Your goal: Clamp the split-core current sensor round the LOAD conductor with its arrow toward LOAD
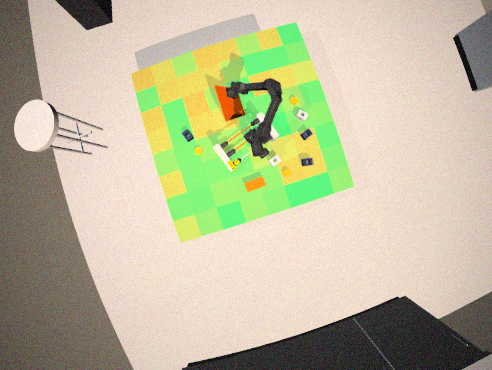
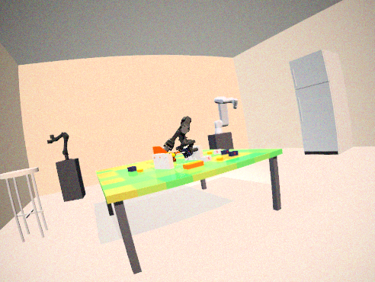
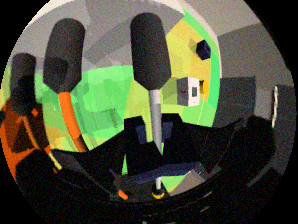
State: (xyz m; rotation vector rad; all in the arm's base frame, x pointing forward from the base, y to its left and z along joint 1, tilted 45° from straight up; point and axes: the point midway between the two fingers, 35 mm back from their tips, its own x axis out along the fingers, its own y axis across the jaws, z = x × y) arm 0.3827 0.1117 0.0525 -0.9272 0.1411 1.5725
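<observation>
The tool (image 3: 143,185) was closed on the dark sensor (image 3: 148,149), low centre of the wrist view, around the grey conductor (image 3: 154,112). A good squeeze probably needed steady, square pressure until it latched.

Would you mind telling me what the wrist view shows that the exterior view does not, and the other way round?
Only the wrist view shows the conductors close up: a grey one running down into the dark blue sensor clamped in the gripper, and an orange one beside it, each ending in a black sleeve.

Only the exterior view shows the room: a fridge, a white stool, two other arms on pedestals, and the table's legs.

Both show the green and yellow table top.
</observation>
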